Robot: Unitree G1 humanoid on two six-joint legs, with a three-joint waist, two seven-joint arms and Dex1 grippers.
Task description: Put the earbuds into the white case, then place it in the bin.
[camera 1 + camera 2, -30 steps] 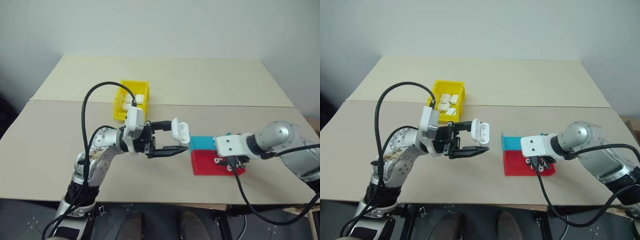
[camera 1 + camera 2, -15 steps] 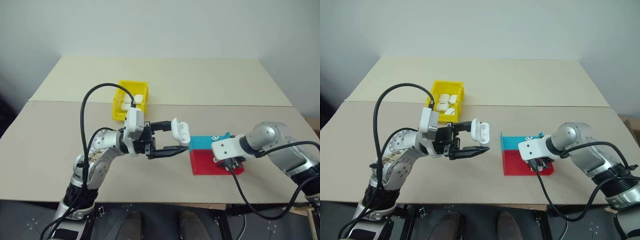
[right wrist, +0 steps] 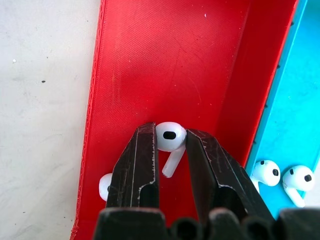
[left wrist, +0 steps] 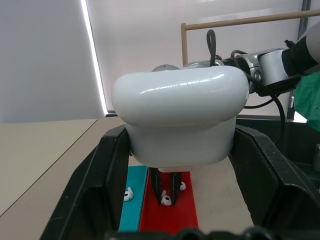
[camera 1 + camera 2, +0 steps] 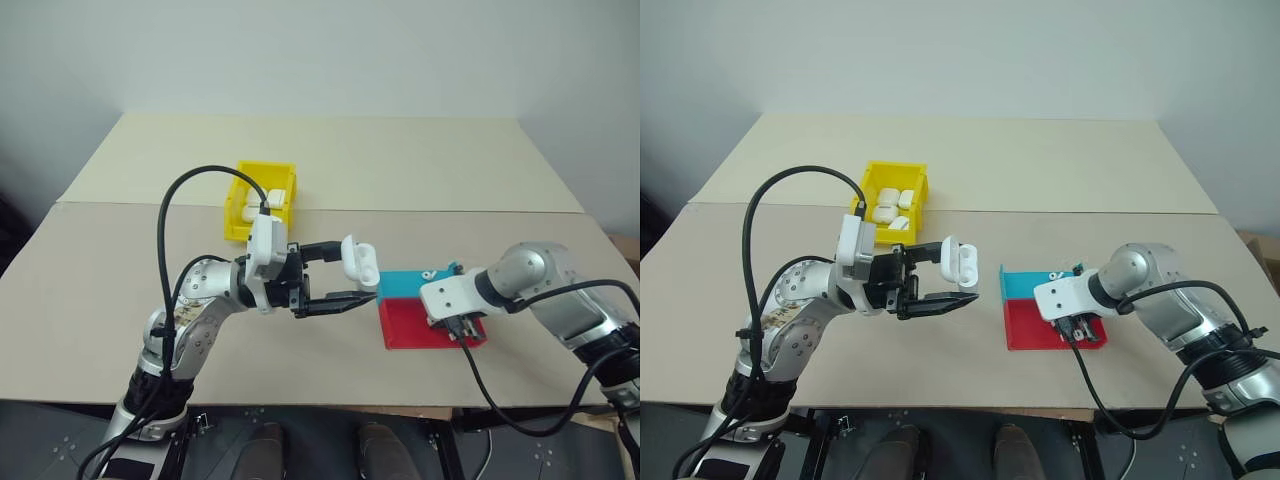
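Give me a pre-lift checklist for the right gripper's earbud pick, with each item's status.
1. Right gripper fingers bracket an earbud in the red tray: ok.
2. Firm grip on that earbud: cannot tell.
3. Second earbud beside the finger stays out of the pinch: ok.
4. Left gripper holds the white case above the table: ok.
5. Case lid open: ok.
6. Yellow bin has room: cannot tell.
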